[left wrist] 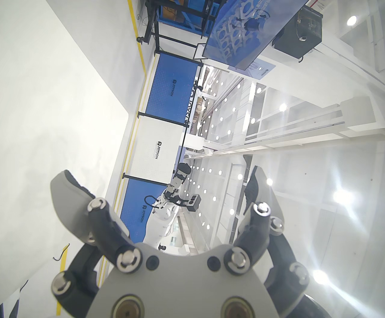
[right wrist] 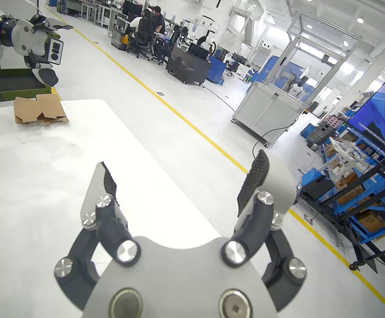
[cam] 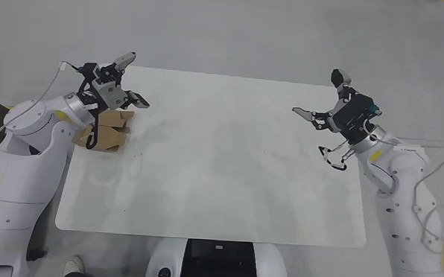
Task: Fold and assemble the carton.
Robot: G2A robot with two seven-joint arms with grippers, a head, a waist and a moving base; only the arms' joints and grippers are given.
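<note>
Right pincer [right wrist: 180, 164] spread wide, empty, above surface [cam: 221, 161] right edge — left pincer [cam: 133, 81] likewise agape, raised near unassembled carton [cam: 112, 131] at left edge.

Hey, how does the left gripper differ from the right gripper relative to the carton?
The left gripper hangs close by the carton at one edge of the table; the right gripper sits at the opposite edge, far from it. The left gripper points away from the carton, toward the room; the right gripper faces over the table, carton in its view. Both are open and empty.
</note>
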